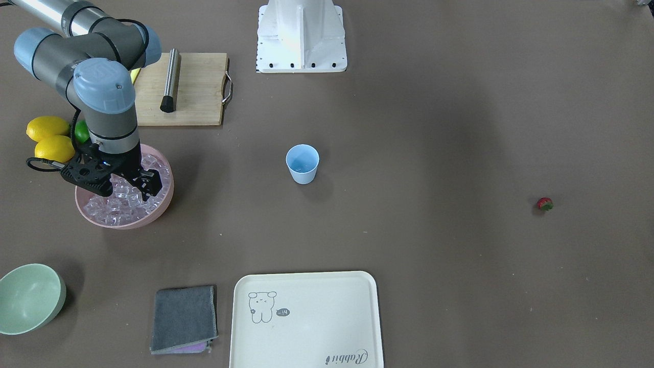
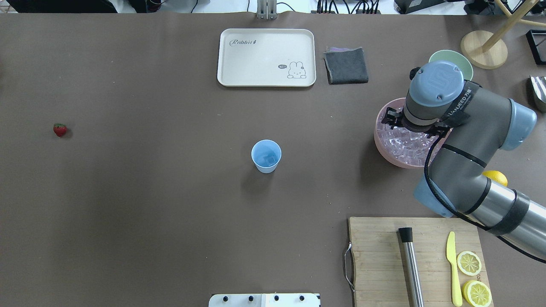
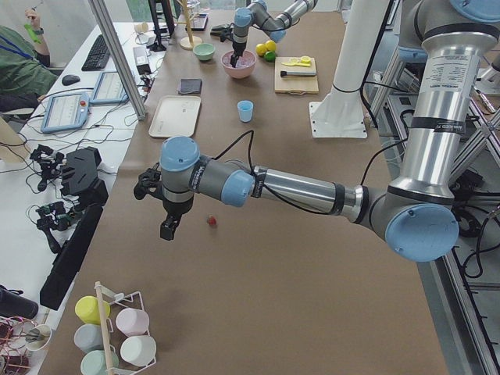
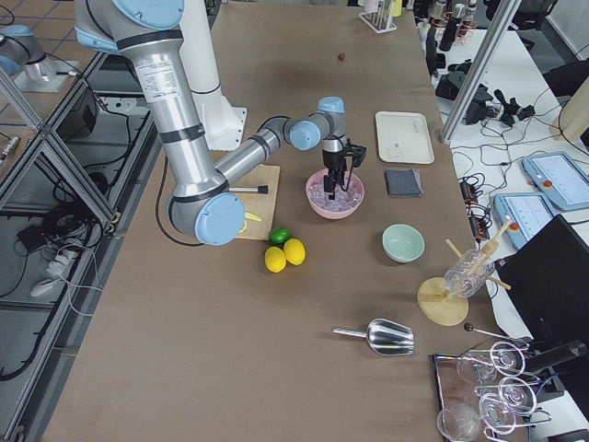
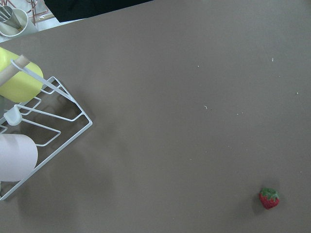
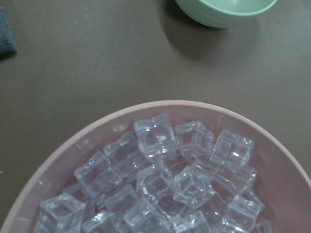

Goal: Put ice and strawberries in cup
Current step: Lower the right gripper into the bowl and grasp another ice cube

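Grey-and-silver tubular arms (image 2: 467, 128), pale-blue joint caps (image 2: 439, 81), black cables (image 2: 430, 170)

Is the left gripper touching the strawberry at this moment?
Apart. The exterior left view shows bare table between the left gripper and the strawberry.

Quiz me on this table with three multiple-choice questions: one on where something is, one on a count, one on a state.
1. The tiny red strawberry lies where, relative to the light-blue plastic cup? A robot's left; B robot's right; C inside it.
2. How many whole yellow lemons sit by the green lime? A one; B two; C four.
3. The cup is: A upright; B tipped over; C upside down.
Answers: A, it lies far left in the overhead view; B, two lie together; A, its open mouth faces up.
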